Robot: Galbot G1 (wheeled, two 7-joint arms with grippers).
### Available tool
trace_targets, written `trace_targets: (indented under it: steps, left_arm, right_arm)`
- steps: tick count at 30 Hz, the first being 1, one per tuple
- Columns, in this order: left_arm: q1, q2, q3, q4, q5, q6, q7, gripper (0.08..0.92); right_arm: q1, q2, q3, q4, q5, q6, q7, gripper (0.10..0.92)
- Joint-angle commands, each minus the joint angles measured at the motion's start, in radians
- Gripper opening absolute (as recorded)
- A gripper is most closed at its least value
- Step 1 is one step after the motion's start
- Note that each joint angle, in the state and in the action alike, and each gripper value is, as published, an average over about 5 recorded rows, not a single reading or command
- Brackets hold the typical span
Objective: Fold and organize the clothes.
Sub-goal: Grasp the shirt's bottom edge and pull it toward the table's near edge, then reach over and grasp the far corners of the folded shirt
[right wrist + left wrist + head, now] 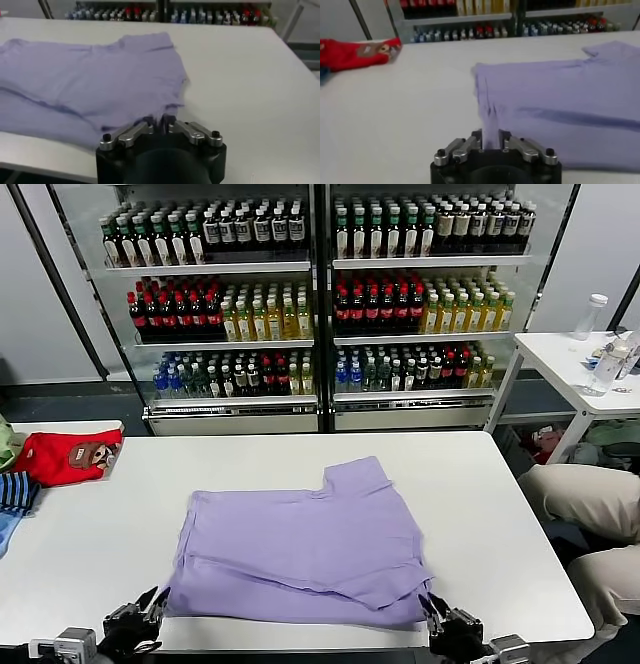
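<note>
Lavender fabric fills the middle of the white table (480, 514) on my head camera: the T-shirt (300, 544) lies partly folded, plain side up, one sleeve sticking out toward the far edge. My left gripper (150, 608) sits at the shirt's near left corner, and my right gripper (438, 616) at its near right corner, both at the table's front edge. A red garment (65, 456) with a brown cartoon patch lies at the far left of the table, a blue striped garment (15, 492) just beside it. Behind stand drink coolers (320, 294) packed with bottles, and a small side table (580, 364) off to the right.

From the left wrist, I see the left gripper (490, 139) opening around a ridge of the T-shirt (560, 95), the cloth rising between its fingers. The red garment (355, 52) lies well apart.

From the right wrist, the right gripper (159, 123) is likewise opening at the hem of the T-shirt (90, 80), its fingers parting.
</note>
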Motion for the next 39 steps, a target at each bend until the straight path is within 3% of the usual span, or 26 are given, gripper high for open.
trace_targets:
  steps: [1, 9, 14, 19, 26, 39]
  left_arm:
    - [-0.297, 0.058, 0.085, 0.064, 0.016, -0.022, -0.026, 0.450]
    - [-0.589, 0.088, 0.248, 0.337, 0.024, -0.072, 0.015, 0.675]
    - [-0.712, 0.109, 0.300, 0.498, 0.022, -0.060, 0.029, 0.800]
    - [-0.795, 0.125, 0.334, 0.626, 0.022, -0.036, 0.052, 0.822]
    - [-0.843, 0.124, 0.364, 0.709, 0.026, -0.024, 0.097, 0.823]
    - [-0.863, 0.119, 0.357, 0.809, 0.046, -0.035, 0.164, 0.823]
  right_arm:
    - [0.441, 0.027, -0.100, -0.141, 0.060, -0.032, 0.015, 0.491]
    - [0.903, 0.099, -0.264, -0.542, 0.105, -0.035, 0.012, 0.725]
    - [1.054, 0.189, -0.340, -0.740, 0.103, -0.036, 0.039, 0.812]
    - [1.187, 0.293, -0.406, -0.952, 0.078, -0.036, 0.039, 0.822]
    - [1.268, 0.408, -0.412, -1.194, 0.013, -0.035, 0.032, 0.823]
    - [1.236, 0.423, -0.382, -1.282, -0.008, -0.013, -0.002, 0.823]
